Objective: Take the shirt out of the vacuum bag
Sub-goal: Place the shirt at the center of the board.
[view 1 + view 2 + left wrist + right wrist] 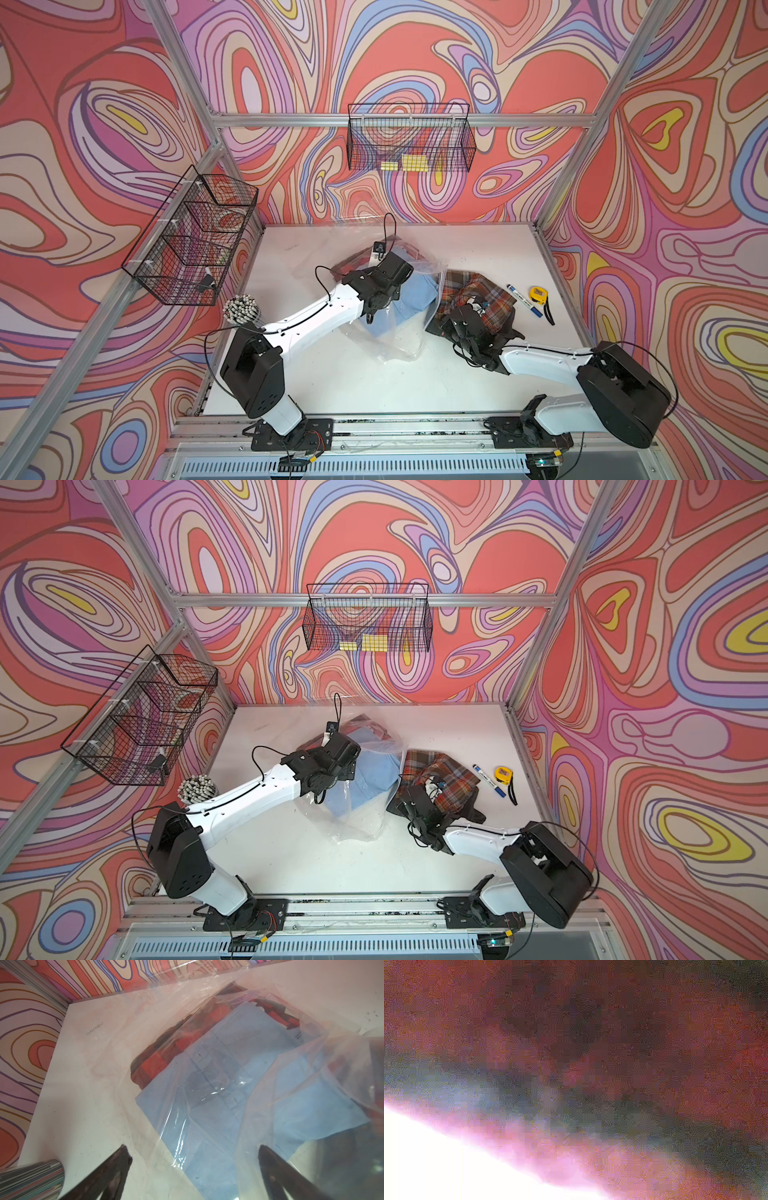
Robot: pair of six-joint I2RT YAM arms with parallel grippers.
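The vacuum bag (pixel 395 345) (pixel 357 825) lies crumpled mid-table, clear and crinkly. Inside it I see a folded light-blue shirt (pixel 415 295) (pixel 374 779) (pixel 218 1084) over a red checked cloth (pixel 158 1066). My left gripper (pixel 194 1153) hovers open above the bag, its dark fingertips (pixel 124 1157) wide apart with nothing between them. A brown-orange plaid shirt (pixel 486 286) (pixel 449 771) lies outside the bag to its right. My right gripper (pixel 473 311) is buried in that plaid cloth. The right wrist view shows only blurred reddish fabric (pixel 591 1022), so its jaws are hidden.
A blue marker (pixel 523 299) and a yellow tape measure (pixel 538 294) lie right of the plaid shirt. A bundle of white sticks (pixel 241 309) stands at the table's left edge. Wire baskets hang on the left wall (pixel 195 237) and back wall (pixel 411 141).
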